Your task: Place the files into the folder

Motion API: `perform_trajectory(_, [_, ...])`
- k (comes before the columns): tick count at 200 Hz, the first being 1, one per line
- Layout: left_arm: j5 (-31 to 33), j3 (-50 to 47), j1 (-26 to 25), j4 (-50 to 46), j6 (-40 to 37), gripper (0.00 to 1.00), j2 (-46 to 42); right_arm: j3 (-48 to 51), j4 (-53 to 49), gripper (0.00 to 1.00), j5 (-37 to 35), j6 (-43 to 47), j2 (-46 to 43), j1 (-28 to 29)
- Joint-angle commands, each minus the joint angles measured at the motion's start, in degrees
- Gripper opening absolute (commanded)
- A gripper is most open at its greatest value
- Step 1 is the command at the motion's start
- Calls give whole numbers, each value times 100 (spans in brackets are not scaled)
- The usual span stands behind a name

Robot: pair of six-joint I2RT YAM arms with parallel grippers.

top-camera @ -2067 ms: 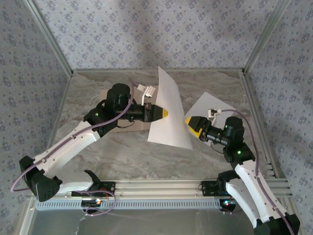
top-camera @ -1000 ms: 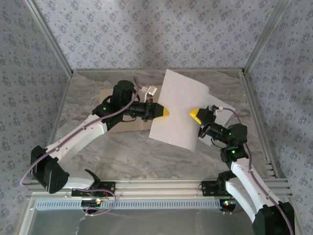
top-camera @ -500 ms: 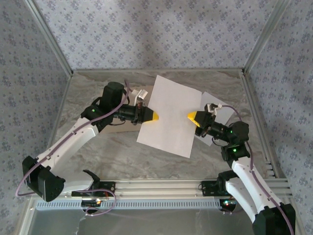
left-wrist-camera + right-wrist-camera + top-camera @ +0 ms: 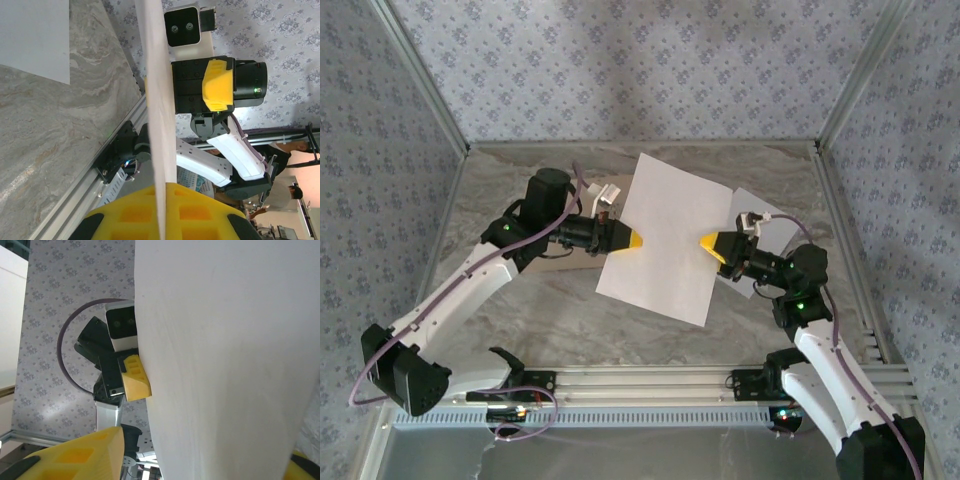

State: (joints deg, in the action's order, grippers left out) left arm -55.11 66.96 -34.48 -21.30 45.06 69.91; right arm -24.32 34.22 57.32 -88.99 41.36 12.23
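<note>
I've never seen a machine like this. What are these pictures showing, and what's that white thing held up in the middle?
These are two robot arms bolted to a table, each ending in a yellow-tipped pincher called a gripper. The wide picture looks down from above. The other two come from a small camera on each wrist, very close up. The left gripper pinches one edge of a white paper sheet, holding it off the table. The right gripper has its jaws either side of the opposite edge, not squeezed shut. A second white sheet lies flat beside the right gripper, and a brown folder peeks out under the left arm.
</note>
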Motion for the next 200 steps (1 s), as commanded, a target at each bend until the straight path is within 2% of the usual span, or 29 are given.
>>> perform_trajectory(1, [-175,129,44,-15,-190,5,-110,-227,-52,43,209,196,12,-19])
perform_trajectory(142, [-124,-25,42,382,5,7,-101,-174,-2,27,359,280,122,-2])
perform_trajectory(175, [-75,-49,47,381,-9,7,-123,-136,15,12,346,286,124,-1])
perform_trajectory(187, [-49,-49,55,350,-38,12,-136,-135,-6,9,363,310,117,-1])
perform_trajectory(194, [-19,-43,64,317,-68,19,-147,-134,-51,8,362,346,106,-10])
perform_trajectory(200, [14,-55,73,299,-83,29,-161,-137,-124,7,359,396,102,-10])
